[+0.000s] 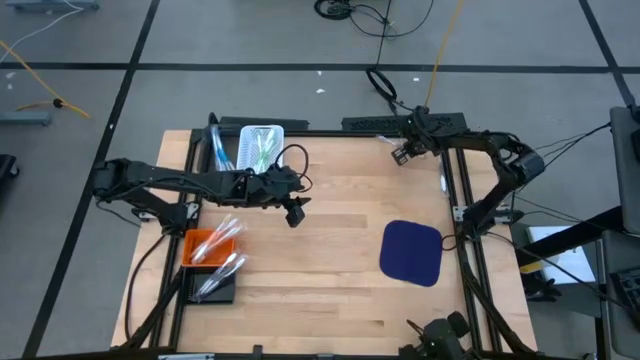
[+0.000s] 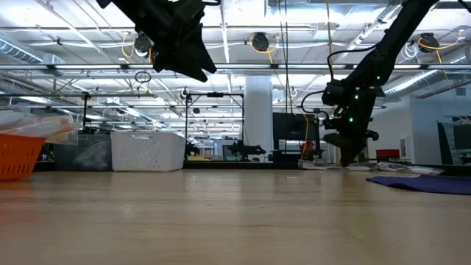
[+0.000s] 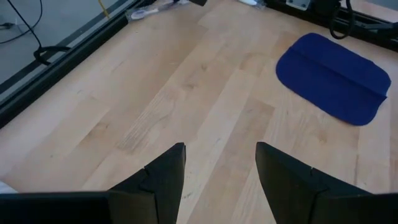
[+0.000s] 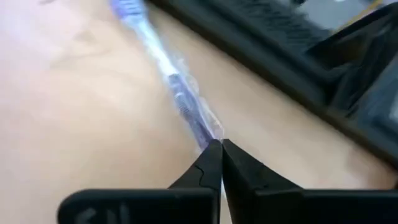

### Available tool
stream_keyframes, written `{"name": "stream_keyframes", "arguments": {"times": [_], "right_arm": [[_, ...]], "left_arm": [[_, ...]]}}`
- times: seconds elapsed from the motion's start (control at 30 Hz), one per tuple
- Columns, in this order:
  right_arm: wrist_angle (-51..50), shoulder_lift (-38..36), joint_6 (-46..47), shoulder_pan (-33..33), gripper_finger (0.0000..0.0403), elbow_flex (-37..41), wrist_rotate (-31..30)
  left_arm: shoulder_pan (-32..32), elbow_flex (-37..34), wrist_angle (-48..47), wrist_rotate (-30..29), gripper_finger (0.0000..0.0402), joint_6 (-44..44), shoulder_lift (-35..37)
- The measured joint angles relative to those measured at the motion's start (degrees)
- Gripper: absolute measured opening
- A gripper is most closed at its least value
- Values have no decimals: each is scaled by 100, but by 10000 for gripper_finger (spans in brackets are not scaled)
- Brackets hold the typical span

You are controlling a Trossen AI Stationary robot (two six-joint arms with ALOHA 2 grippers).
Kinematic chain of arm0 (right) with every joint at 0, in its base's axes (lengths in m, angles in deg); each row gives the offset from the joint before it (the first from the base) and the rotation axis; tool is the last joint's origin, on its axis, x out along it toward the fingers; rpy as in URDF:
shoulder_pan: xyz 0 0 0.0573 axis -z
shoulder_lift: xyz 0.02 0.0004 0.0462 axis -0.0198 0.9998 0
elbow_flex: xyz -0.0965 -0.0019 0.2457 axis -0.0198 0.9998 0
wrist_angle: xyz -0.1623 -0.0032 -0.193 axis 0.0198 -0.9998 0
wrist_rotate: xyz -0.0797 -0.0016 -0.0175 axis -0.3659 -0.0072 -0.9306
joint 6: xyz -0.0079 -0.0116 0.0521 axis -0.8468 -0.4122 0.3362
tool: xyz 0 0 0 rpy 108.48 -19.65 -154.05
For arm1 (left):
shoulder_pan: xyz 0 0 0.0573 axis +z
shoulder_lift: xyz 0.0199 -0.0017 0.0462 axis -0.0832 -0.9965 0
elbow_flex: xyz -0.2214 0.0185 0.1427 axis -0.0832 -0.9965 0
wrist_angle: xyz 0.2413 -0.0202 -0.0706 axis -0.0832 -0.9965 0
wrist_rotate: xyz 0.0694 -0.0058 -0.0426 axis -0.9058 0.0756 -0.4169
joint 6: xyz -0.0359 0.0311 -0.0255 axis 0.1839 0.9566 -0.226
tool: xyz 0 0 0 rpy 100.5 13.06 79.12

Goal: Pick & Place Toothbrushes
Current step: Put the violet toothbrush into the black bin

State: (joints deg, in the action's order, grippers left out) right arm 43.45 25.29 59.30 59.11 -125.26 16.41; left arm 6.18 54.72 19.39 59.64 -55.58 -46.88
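At the table's (image 1: 330, 280) left edge sits an orange basket (image 1: 205, 247) of slotted plastic, and just below it a black tray (image 1: 214, 288); both hold clear-wrapped toothbrushes (image 1: 222, 262), their colours hard to make out. Farther back, a white perforated basket (image 1: 261, 147) holds green and pale toothbrushes, and a few light blue ones lie just beside it on its left. The table is pale wood planks with a visible grain, framed by black rails.

The left gripper (image 3: 221, 171) hangs above the bare wood near the white basket, its two dark fingers set well apart with nothing between them.

Toward the right lies a dark blue mat (image 1: 412, 251), soft and rounded at the corners.

At the far right corner the right gripper (image 4: 221, 149) is down at the table by the rail, its fingers pressed together at the end of a blue-and-clear toothbrush (image 4: 174, 84). Whether they actually pinch the toothbrush is not clear, as it shows blurred and its far end is cut off.
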Motion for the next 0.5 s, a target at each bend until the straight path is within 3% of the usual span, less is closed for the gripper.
{"name": "stream_keyframes", "arguments": {"times": [0.5], "right_arm": [[-153, -1326, 493, -1072, 0, 6, 1202]], "left_arm": [[0, 0, -3, -4, 198, -130, 2]]}}
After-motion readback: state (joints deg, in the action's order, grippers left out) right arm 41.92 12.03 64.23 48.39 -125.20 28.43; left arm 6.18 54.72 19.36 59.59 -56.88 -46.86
